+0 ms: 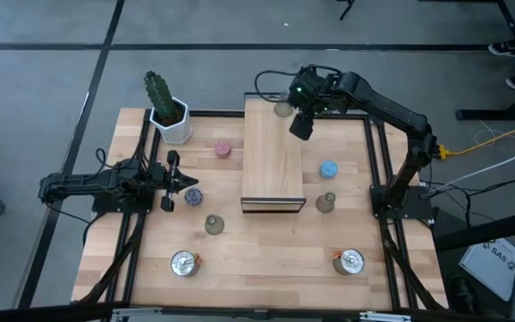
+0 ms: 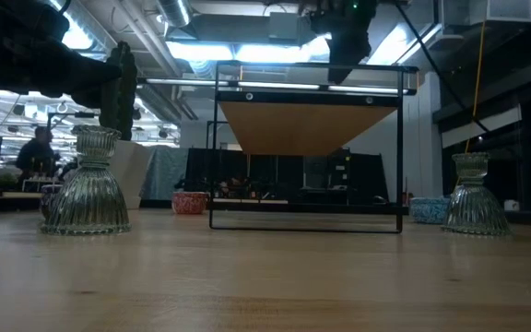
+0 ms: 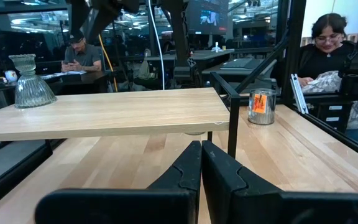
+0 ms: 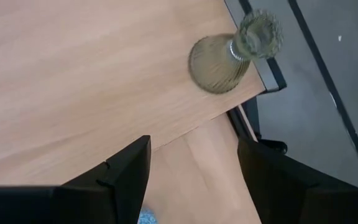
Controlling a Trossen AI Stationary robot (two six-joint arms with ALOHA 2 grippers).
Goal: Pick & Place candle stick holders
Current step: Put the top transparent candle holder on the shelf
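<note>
A long light wooden board (image 1: 273, 161) stands raised on a black frame at mid-table. One olive-green bell-shaped holder (image 1: 282, 109) stands on its far end, also in the right wrist view (image 4: 219, 59). My right gripper (image 1: 300, 125) is open above the board, just near of that holder, with its fingers (image 4: 126, 171) apart and empty. My left gripper (image 1: 186, 183) is shut and raised over the table's left, with the purple holder (image 1: 191, 196) beside its tip. Two green holders (image 1: 214, 224) (image 1: 326, 202), a pink one (image 1: 223, 149), a blue one (image 1: 328, 169) and two silver ones (image 1: 184, 263) (image 1: 350, 261) stand on the table.
A cactus in a white pot (image 1: 166, 112) stands at the far left corner. The board's black frame legs (image 2: 215, 148) stand on the table. People sit in the room beyond the table (image 3: 325, 50).
</note>
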